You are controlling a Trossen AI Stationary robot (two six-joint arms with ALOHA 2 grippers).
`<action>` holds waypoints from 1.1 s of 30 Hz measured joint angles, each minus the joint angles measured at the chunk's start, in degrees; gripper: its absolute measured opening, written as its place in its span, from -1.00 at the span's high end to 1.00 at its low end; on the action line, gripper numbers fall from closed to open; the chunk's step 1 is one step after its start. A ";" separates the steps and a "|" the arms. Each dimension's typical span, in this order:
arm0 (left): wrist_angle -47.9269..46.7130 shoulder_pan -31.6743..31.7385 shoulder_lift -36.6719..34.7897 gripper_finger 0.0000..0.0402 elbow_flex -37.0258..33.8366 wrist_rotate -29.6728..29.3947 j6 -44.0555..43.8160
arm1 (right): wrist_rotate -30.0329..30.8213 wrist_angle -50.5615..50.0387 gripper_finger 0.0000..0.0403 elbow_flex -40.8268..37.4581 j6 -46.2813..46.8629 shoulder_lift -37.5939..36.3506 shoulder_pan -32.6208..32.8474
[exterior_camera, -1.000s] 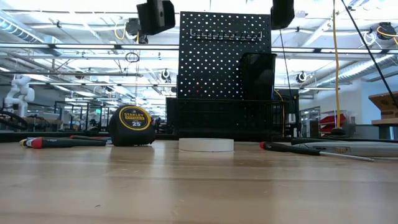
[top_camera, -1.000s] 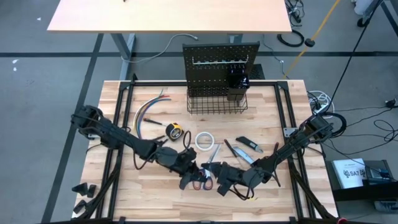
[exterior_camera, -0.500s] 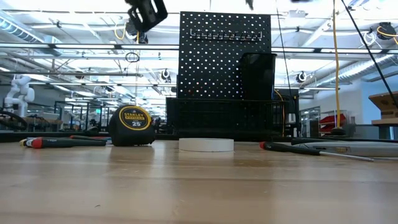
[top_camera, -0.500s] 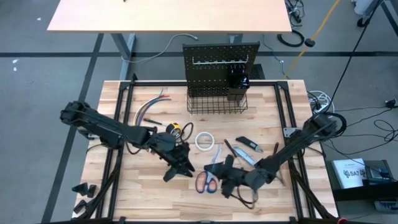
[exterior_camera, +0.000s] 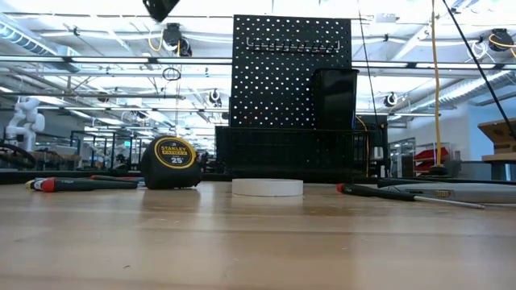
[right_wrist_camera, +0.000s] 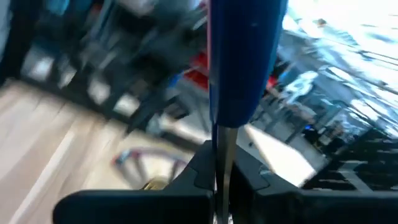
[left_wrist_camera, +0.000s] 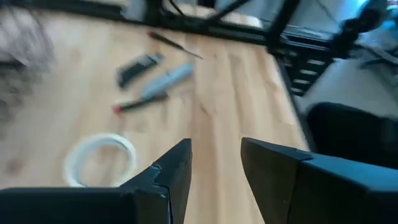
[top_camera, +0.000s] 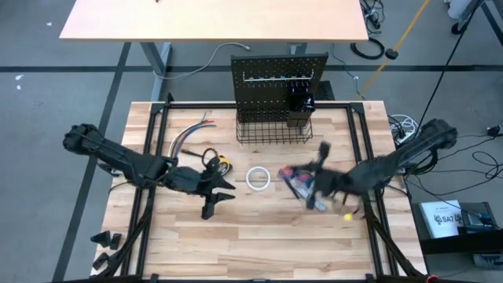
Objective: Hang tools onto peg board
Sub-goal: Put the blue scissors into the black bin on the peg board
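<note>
My right gripper (top_camera: 308, 183) is shut on the scissors (top_camera: 292, 176) above the table's middle right, in front of the peg board (top_camera: 279, 79). In the right wrist view the scissors show edge-on as a blue handle (right_wrist_camera: 245, 56) over a silver blade. My left gripper (top_camera: 216, 198) is open and empty, left of the white tape roll (top_camera: 259, 178) and near the yellow tape measure (top_camera: 221, 163). In the left wrist view its fingers (left_wrist_camera: 180, 171) stand apart over bare wood. My right gripper pinches the scissors' silver blade (right_wrist_camera: 222, 146) between its two fingers. The handle end sticks out past the fingertips. The fingers point roughly toward the table's left. The scissors are lifted clear of the table.
A black wire basket (top_camera: 273, 130) hangs low on the peg board, with a black cup (top_camera: 299, 106) beside it. Coloured wires (top_camera: 189, 139) lie at the far left. A knife (left_wrist_camera: 140, 62), a grey tool (left_wrist_camera: 168, 78) and a screwdriver (left_wrist_camera: 140, 102) lie under my right arm.
My right gripper has picked the scissors up off the near middle of the table and swung them up and toward the far right, nearer the peg board. My left gripper has drawn back from the scissors toward the table's left and far side.
</note>
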 joint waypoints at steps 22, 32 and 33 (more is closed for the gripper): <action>84.60 -5.04 0.16 0.29 -39.64 -16.53 14.43 | -6.19 20.68 0.97 -8.10 11.37 -7.60 -32.67; 86.63 -4.53 0.22 0.29 -39.63 -14.28 15.47 | -6.07 58.22 0.97 -23.09 9.31 -2.54 -38.24; 86.59 -4.39 0.22 0.29 -39.47 -14.30 15.72 | -6.01 58.15 0.97 -23.11 9.22 -1.58 -38.42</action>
